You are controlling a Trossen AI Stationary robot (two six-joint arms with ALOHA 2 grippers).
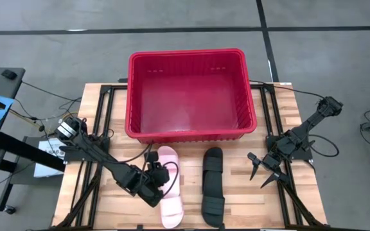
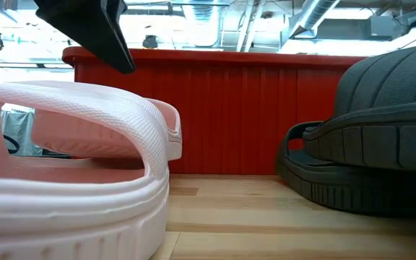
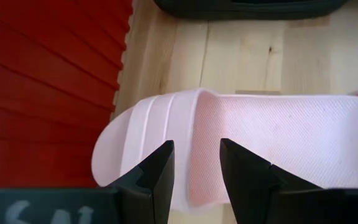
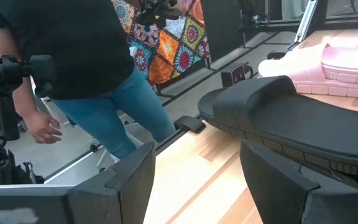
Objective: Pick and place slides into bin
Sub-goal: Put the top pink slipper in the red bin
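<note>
Light: even, bright overhead, soft shadows only.
Glare: faint sheen on bin (image 1: 186, 90) floor; windows blown out in low view.
Focus: pink slide (image 2: 71, 180) blurry up close in low view; left pincer (image 3: 196, 163) fingertips soft.
Tabletop (image 1: 236, 192): well lit w/ no hard shadow.

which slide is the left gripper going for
The pale pink slide, lying left of the black slide in front of the red bin. The left gripper sits open right at its edge; the black one lies untouched.
</note>
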